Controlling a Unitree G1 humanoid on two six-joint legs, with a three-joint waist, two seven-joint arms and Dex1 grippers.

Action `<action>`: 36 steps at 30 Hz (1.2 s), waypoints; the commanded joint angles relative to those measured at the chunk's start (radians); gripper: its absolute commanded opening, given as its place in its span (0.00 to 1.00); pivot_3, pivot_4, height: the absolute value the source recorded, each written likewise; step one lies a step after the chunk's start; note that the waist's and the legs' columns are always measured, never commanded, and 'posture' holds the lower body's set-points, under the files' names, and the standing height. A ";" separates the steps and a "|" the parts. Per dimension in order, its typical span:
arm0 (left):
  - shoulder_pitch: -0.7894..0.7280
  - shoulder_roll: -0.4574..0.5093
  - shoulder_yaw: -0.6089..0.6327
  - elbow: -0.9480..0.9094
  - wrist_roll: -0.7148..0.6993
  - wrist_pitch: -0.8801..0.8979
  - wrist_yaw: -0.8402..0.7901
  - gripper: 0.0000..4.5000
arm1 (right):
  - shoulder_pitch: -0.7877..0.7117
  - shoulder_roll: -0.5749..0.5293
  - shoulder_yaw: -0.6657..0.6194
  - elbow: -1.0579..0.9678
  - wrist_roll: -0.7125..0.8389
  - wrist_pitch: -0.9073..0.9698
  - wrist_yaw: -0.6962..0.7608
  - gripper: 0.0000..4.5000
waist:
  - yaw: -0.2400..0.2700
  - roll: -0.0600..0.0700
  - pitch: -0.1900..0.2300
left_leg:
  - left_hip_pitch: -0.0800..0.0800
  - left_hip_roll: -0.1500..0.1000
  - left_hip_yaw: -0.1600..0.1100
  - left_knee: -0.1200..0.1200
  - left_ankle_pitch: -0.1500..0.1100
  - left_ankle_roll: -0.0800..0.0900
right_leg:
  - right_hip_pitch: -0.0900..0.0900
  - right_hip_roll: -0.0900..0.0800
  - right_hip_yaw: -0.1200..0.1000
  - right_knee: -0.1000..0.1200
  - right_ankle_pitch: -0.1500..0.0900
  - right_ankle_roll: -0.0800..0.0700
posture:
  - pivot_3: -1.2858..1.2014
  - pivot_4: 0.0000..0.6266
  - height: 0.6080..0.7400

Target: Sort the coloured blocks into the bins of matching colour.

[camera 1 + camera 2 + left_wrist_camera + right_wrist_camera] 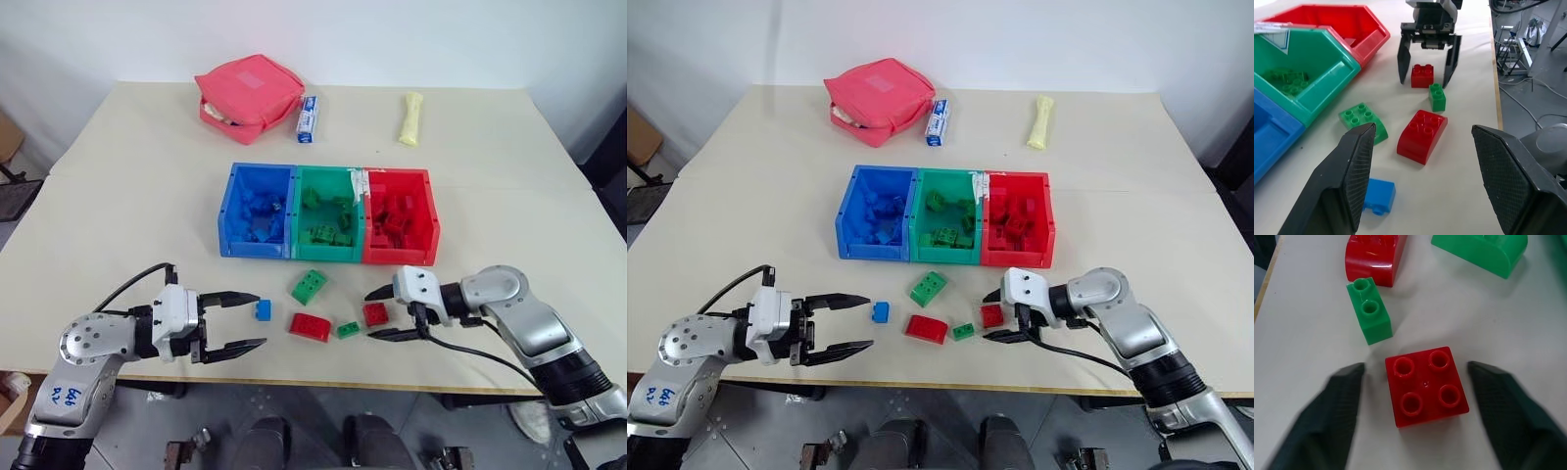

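Three joined bins stand mid-table: blue [253, 250], green [326, 253] and red [400, 255], each holding blocks of its own colour. Loose blocks lie in front of them: a small blue one [263, 309], a curved green one [310, 286], a red oblong one [310, 326], a small green one [348, 330] and a red square one [1425, 386]. My right gripper [371, 314] is open, its fingers on either side of the red square block with gaps showing. Just left of the blue block, my left gripper [257, 320] is open and empty.
A pink-red fabric pouch [250, 96], a small blue-and-white box [309, 117] and a pale yellow object [411, 118] lie at the back of the table. The front table edge [294, 384] runs just below both grippers.
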 commanded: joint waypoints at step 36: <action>-0.204 0.075 -0.037 0.244 0.048 -0.054 -0.115 0.74 | 0.361 -0.198 -0.553 -0.063 0.212 -0.078 0.052 0.99 | 0.002 0.000 0.000 | -0.001 -0.001 0.001 0.000 -0.001 0.002 | 0.001 0.000 -0.001 -0.002 0.000 0.000 | 0.52 0.24 1.00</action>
